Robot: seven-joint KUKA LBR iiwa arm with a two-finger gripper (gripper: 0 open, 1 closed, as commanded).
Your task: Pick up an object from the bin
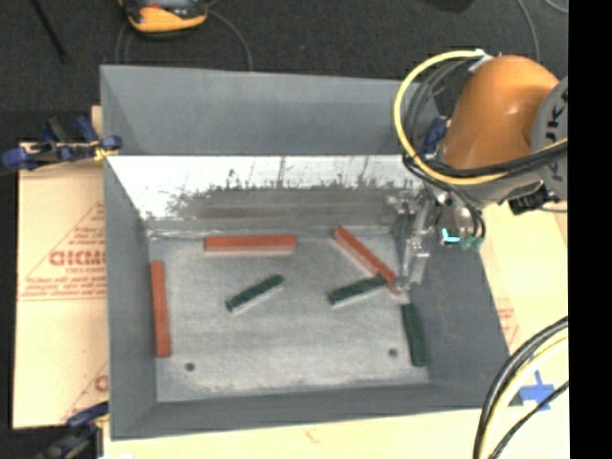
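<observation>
- The slanted orange-red bar [363, 253] lies flat in the right half of the bin floor, running from upper left down to lower right. Its lower end sits at the tip of the gripper [405, 277], so it is judged the likeliest thing to be picked.
- The gripper hangs almost straight down at that end, a stance that would suit a pinch across the bar's narrow width. Whether it touches the bar, and whether it is released or clenched, cannot be told from this angle.
- A dark green bar [354, 293] lies just below the orange-red one, and its right end is also close to the gripper's tip. The two ends nearly meet, so a grip there could catch or nudge either one.
- A second green bar [414, 337] lies near the right wall, almost upright in the view, just below the gripper. The sloping wall leaves little room there, which probably accounts for the steep approach.
- Well apart to the left lie a third green bar [254, 294], a level orange-red bar [250, 244] near the back wall, and a left orange-red bar [161, 309] along the left wall.
- Every bar lies singly on the floor of the bin [287, 361], none stacked.
- The arm's orange cover [497, 113] stands over the right rim, the side it reaches in from.
</observation>
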